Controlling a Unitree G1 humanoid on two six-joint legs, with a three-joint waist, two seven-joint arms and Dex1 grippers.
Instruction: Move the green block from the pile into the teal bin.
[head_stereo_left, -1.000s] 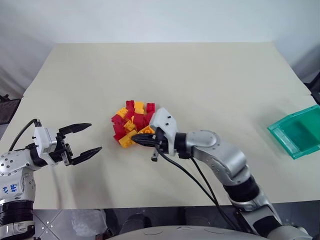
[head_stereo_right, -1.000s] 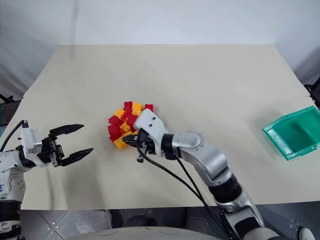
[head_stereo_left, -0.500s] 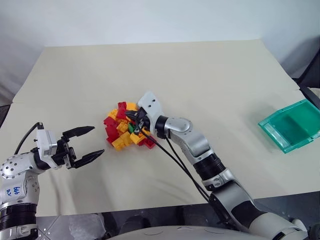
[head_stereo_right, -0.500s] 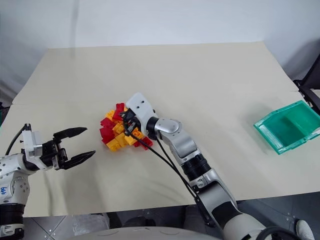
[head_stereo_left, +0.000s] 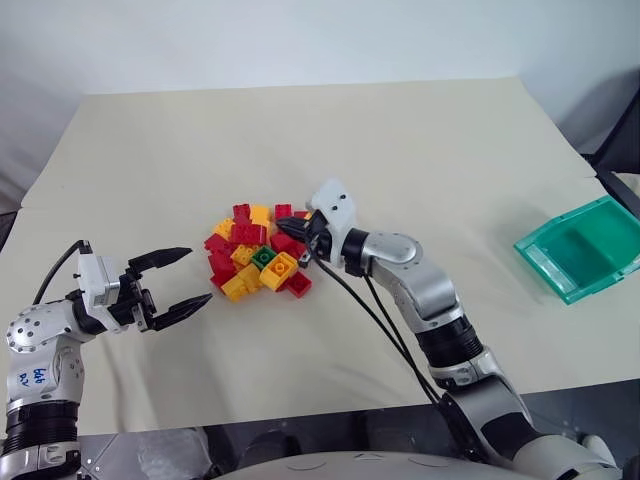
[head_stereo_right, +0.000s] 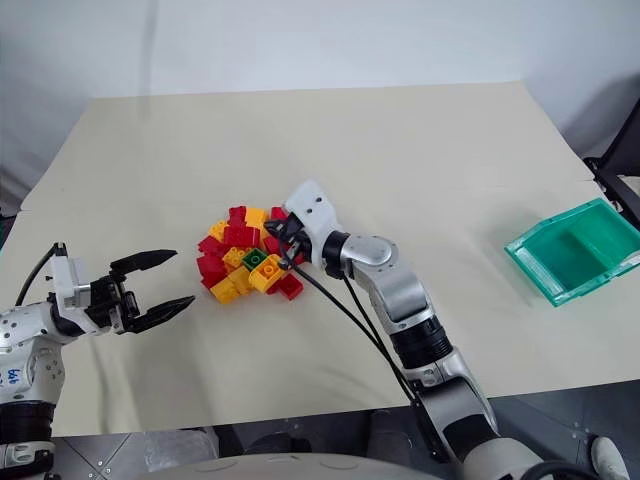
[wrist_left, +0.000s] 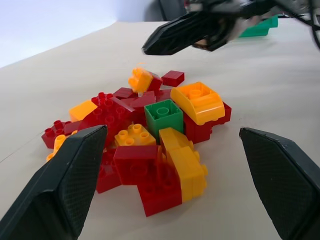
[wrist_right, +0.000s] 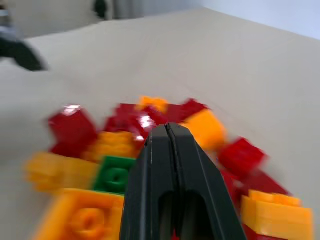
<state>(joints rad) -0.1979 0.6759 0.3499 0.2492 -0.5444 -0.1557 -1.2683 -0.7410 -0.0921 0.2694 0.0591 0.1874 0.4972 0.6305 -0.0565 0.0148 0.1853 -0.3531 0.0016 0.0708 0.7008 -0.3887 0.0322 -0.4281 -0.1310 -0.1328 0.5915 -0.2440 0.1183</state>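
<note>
The pile (head_stereo_left: 252, 262) of red and yellow-orange bricks lies mid-table. The green block (head_stereo_left: 263, 257) sits underside up in its middle, open to view from above (wrist_left: 162, 116). My right gripper (head_stereo_left: 301, 240) is shut and empty, its tips (wrist_right: 167, 128) at the pile's far right edge, just above the bricks and a little beyond the green block (wrist_right: 116, 175). My left gripper (head_stereo_left: 195, 275) stands open to the left of the pile, facing it, and one finger (wrist_left: 70, 180) shows on either side of the bricks. The teal bin (head_stereo_left: 540, 270) stands empty at the table's right edge.
Bare beige tabletop surrounds the pile (head_stereo_right: 245, 260), with wide free room between it and the teal bin (head_stereo_right: 530, 268). Black cables (head_stereo_left: 380, 330) hang under my right forearm, close over the table.
My right gripper, still shut, has swept from the pile's near side across it to its far right edge. Bricks have spread a little and the green block now lies uncovered. My left gripper has stayed put.
</note>
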